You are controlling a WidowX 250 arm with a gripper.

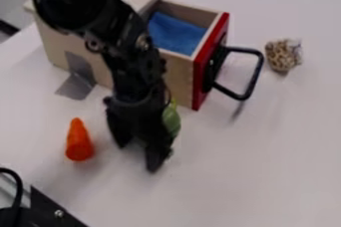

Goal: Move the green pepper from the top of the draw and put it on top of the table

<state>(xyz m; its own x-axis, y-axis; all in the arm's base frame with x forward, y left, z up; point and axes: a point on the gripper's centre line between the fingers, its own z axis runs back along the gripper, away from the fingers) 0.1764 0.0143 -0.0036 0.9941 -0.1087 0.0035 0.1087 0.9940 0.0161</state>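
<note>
The black gripper [138, 147] hangs low over the white table [266, 171], in front of the wooden drawer box. Its two fingers stand apart. Just right of and partly behind its right finger is the green pepper [172, 121], near the drawer's front lower corner; the gripper hides its left part. Whether pepper and finger touch, I cannot tell. The drawer [202, 66] is pulled out, with its red front and black handle [252, 79] toward the right. Blue cloth [174, 34] lies inside it.
An orange carrot-like piece [79, 144] is on the table left of the gripper. A speckled beige object [283, 55] sits beyond the handle at the right. A metal bracket [80, 79] is at the box's left side, and black equipment [50, 211] occupies the lower left corner.
</note>
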